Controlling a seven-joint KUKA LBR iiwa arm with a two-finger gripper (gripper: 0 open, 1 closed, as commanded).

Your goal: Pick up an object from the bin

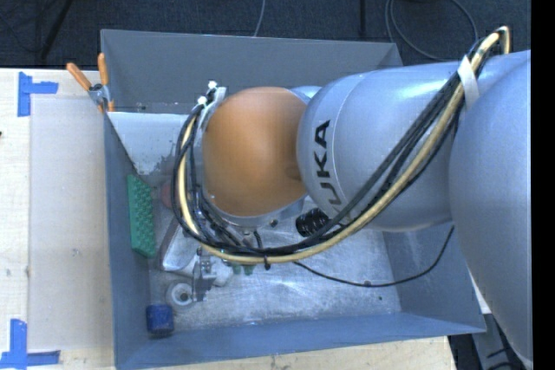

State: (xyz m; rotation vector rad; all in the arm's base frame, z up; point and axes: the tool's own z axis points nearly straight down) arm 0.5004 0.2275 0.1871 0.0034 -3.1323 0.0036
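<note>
Grey bin (260, 65) — claw (205, 275) low, just right of the green block (141, 215); whether it's open, can't tell. Best lower straight, clear of that block.

Your arm (408, 152) comes in from the right of the camera view, its thick grey link lying across the frame and slanting down toward the left. You can read part of the KUKA lettering (319, 156) on the link's rounded end. The wrist carries a rounded orange cover (251, 147), turned up toward the camera. A bundle of black and pale yellow cables (381, 186) runs along the link from the upper right, loops under the orange cover and climbs its left side. Below the cover your gripper (201, 277) points downward at the lower left, its metal parts showing just under the cable loop.
</note>
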